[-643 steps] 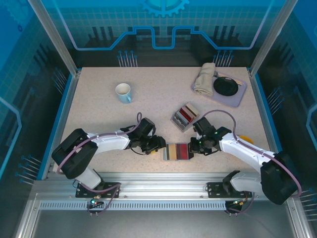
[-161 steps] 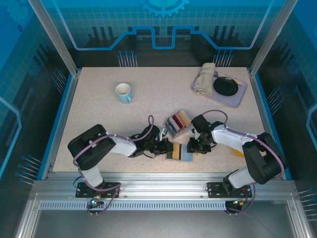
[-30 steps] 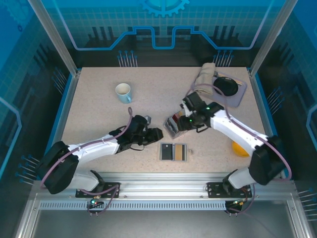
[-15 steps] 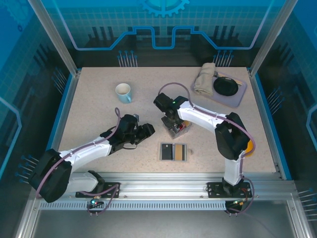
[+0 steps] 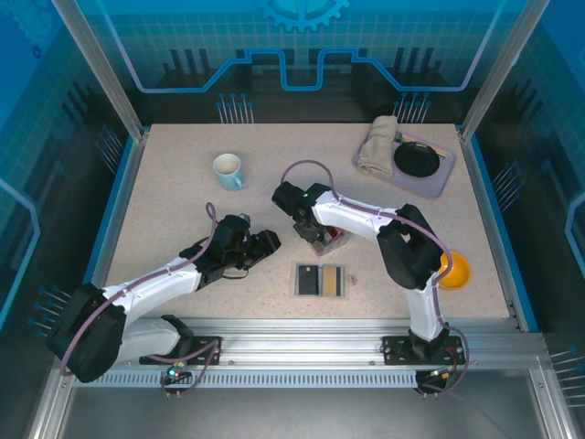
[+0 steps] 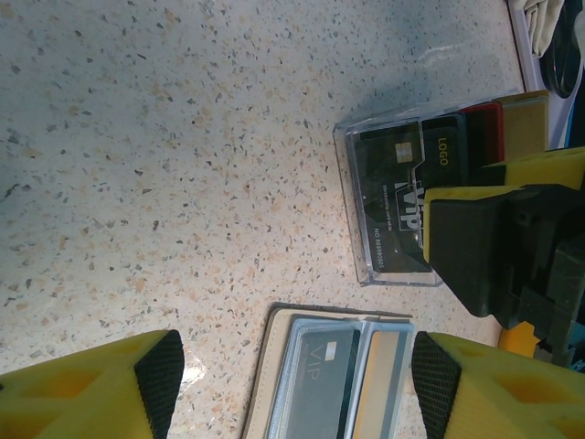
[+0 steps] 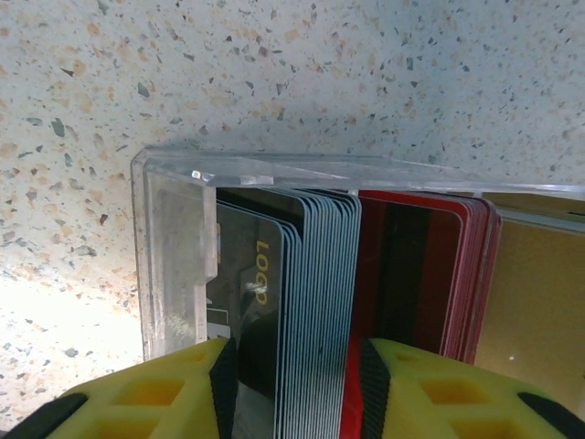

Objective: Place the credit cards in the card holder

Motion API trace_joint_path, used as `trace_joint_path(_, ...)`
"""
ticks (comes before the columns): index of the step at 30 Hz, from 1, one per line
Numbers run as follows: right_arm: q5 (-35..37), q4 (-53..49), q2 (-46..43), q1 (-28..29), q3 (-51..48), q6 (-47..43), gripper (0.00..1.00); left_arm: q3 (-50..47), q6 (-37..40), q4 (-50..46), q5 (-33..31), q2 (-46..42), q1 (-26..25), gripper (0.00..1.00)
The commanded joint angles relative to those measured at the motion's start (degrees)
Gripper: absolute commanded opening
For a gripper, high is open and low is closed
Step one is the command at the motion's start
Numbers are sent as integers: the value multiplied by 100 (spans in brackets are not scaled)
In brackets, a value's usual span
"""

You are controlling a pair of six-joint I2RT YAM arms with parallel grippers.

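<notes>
The card holder (image 5: 320,280) lies open on the table near the front, with a dark card and a tan card in its pockets; the left wrist view has it at the bottom (image 6: 334,380). Behind it a clear box (image 5: 324,240) holds stacks of dark, red and tan credit cards (image 7: 311,274). My right gripper (image 5: 313,230) is down in that box, open. Its fingers (image 7: 137,398) stand either side of the dark stack with some slack, the right pad next to the red cards. My left gripper (image 5: 263,243) hovers open and holds nothing, left of the holder.
A pale blue mug (image 5: 228,170) stands at the back left. At the back right, a grey tray (image 5: 437,181) carries a folded cloth and a black dish. An orange round object (image 5: 453,269) sits right of the right arm.
My right gripper swung left across the box and came over the dark stack, opening wider. The left gripper drew back to the left and opened wider.
</notes>
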Motion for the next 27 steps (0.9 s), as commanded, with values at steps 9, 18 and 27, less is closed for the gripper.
trace_joint_path(9,666,-203,-197,125,22,11,35,-11,-43,-135,-28,-18,42,71)
trace_joint_path(18,573,-203,-195,133,18,-6,25,-11,-49,-139,-8,-21,41,71)
trace_joint_path(27,647,-245,-262,133,46,-42,21,31,-38,-141,17,18,42,71)
